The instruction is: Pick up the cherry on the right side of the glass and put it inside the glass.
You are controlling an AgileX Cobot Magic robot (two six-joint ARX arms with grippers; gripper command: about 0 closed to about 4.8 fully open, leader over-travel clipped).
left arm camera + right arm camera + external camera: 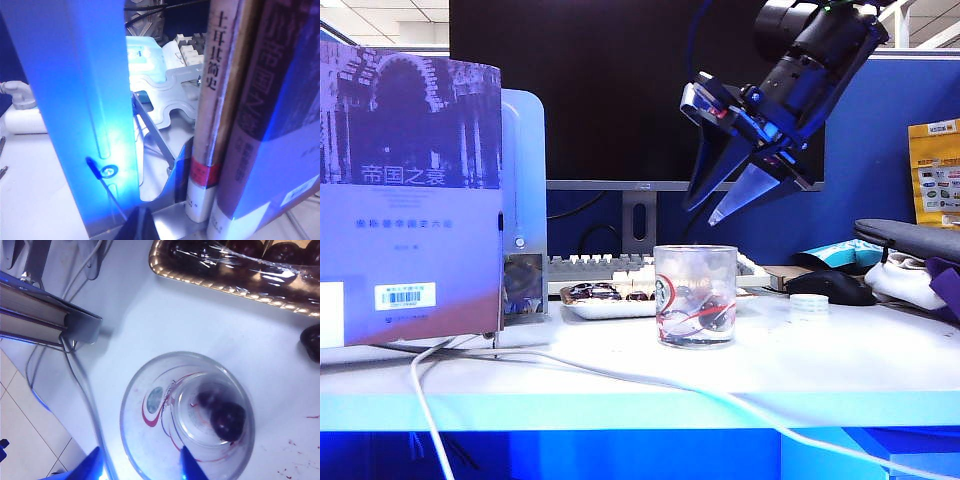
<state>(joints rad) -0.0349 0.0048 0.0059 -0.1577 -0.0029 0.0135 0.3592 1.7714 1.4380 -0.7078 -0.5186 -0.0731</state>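
Note:
The glass point(695, 296) stands near the middle of the desk, clear, with red swirls and a small green logo. Two dark cherries lie at its bottom point(228, 420), touching each other; I cannot tell which one is the task's cherry. My right gripper point(702, 213) hangs open above the glass, tilted, with nothing between its blue fingers point(189, 465); in the right wrist view the right gripper point(142, 462) looks down at a slant over the rim. My left gripper point(142, 226) shows only as dark tips pressed together, shut, facing a metal bookend; it is hidden in the exterior view.
A gold-rimmed tray point(210, 282) of wrapped cherries sits behind the glass, with one loose cherry point(312, 342) on the desk beside it. Books point(410, 190) in a bookend point(165, 100) stand at the left. A white cable point(620, 375) runs across the front; a mouse point(830, 287) lies right.

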